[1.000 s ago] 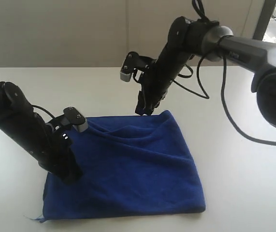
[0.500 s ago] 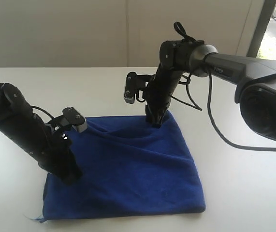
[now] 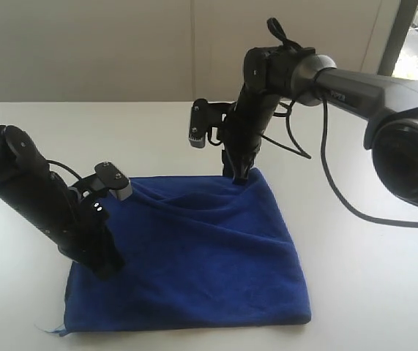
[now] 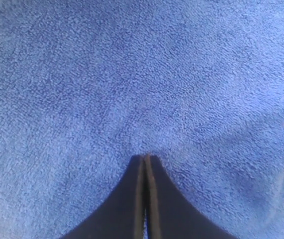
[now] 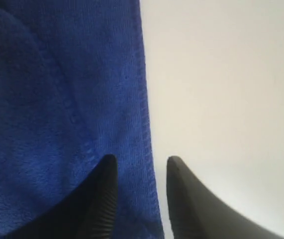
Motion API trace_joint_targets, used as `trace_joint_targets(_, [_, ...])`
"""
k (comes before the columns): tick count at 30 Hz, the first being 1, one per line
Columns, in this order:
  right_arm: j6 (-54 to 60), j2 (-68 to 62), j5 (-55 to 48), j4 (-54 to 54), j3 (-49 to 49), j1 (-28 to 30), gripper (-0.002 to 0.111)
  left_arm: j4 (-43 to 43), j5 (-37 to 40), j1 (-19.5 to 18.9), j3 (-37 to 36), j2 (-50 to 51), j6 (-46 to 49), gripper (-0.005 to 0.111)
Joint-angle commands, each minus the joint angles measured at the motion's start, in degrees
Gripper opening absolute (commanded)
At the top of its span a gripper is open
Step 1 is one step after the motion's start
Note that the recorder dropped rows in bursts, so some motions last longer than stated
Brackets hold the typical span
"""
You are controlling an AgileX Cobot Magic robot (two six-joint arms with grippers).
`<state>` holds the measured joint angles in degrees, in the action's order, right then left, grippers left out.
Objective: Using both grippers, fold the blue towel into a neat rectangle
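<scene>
Towel: the blue towel point(image 3: 201, 256) is soft, fleecy cloth lying on the desk point(image 3: 370, 278) as a rough rectangle with rounded corners. Shallow diagonal creases run away from the right gripper's tips.
Left gripper: the left gripper point(image 4: 145, 158) has two slim black fingers pressed together into a narrow wedge. The tip is down on the towel, with nubby looped pile all round it (whether any cloth is nipped between the fingers I cannot tell).
Right gripper: the right gripper point(image 5: 141, 164) has its black fingers spread, and their inner faces are ribbed. The towel's stitched hem runs between them, so one finger is over cloth and the other over bare desk. In the exterior view the towel's far edge sits directly under its tips.
Desk: smooth, pale and matte.
Modules: a small grey boxy module point(image 3: 197, 137) juts out beside the right gripper's wrist, and another point(image 3: 121, 190) sits just above the left gripper.
Cables: thin black cables point(image 3: 296, 146) loop loosely behind the right gripper.
</scene>
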<state>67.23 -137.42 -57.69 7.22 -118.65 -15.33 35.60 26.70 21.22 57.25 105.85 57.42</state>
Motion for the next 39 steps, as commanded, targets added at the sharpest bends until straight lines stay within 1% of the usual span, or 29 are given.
trace_joint_targets(1, [3.06, 0.72, -3.13, 2.42, 0.05, 0.08, 0.032, -0.22, 0.79, 0.08, -0.66, -0.25, -0.29, 0.0])
trace_joint_targets(5, [3.04, 0.47, -3.93, 2.97, 0.05, 0.08, 0.032, -0.11, 0.79, 0.08, -0.64, -0.25, -0.29, 0.0])
trace_joint_targets(11, [2.8, -0.34, -5.22, 3.41, 0.05, 0.08, 0.024, -0.11, 0.79, 0.08, -0.64, -0.25, -0.29, 0.0])
trace_joint_targets(23, [2.65, -2.06, -4.76, 3.41, 0.05, 0.08, 0.024, -0.13, 0.68, 0.08, -0.64, -0.25, -0.29, 0.0])
trace_joint_targets(27, [2.65, -2.06, -4.76, 3.3, 0.05, 0.08, 0.018, -0.13, 0.7, 0.08, -0.64, -0.25, -0.06, 0.0])
trace_joint_targets(31, [2.65, -2.06, -4.99, 3.3, 0.05, 0.08, 0.008, -0.13, 0.7, 0.08, -0.64, -0.25, -0.06, 0.0])
trace_joint_targets(35, [2.65, -2.06, -5.1, 3.3, 0.05, 0.08, 0.0, -0.13, 0.7, 0.08, -0.64, -0.25, -0.06, 0.0])
trace_joint_targets(39, [2.65, -2.06, -5.22, 3.3, 0.05, 0.08, 0.0, -0.13, 0.7, 0.08, -0.64, -0.25, -0.06, 0.0])
